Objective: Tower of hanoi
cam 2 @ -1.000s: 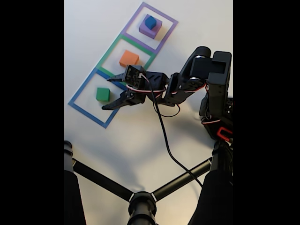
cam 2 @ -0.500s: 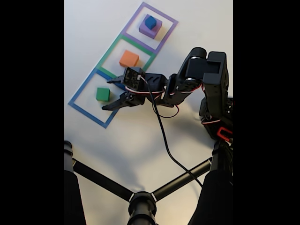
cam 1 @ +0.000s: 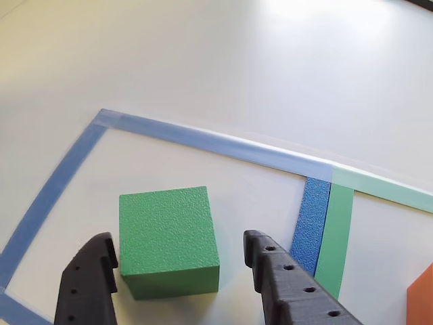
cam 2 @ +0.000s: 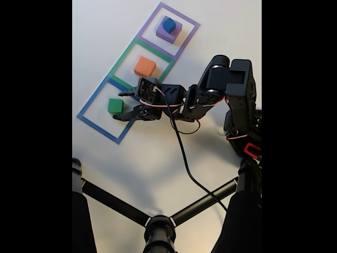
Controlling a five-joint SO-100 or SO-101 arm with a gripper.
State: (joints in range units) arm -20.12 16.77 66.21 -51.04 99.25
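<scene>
A green cube sits inside the blue tape square in the fixed view. My gripper is open just to its right, its black fingertips reaching either side of the cube's near edge. In the other view the green cube lies between my two fingers, with a gap on each side and no contact visible; my gripper stands open there. An orange cube rests in the green tape square. A small blue cube is stacked on a purple cube in the purple square.
A black tripod spreads its legs across the near part of the white table. A black cable trails from the wrist. The arm's base stands at the right edge.
The arm has barely moved; the open fingers were already at the green cube. The cubes have not moved.
</scene>
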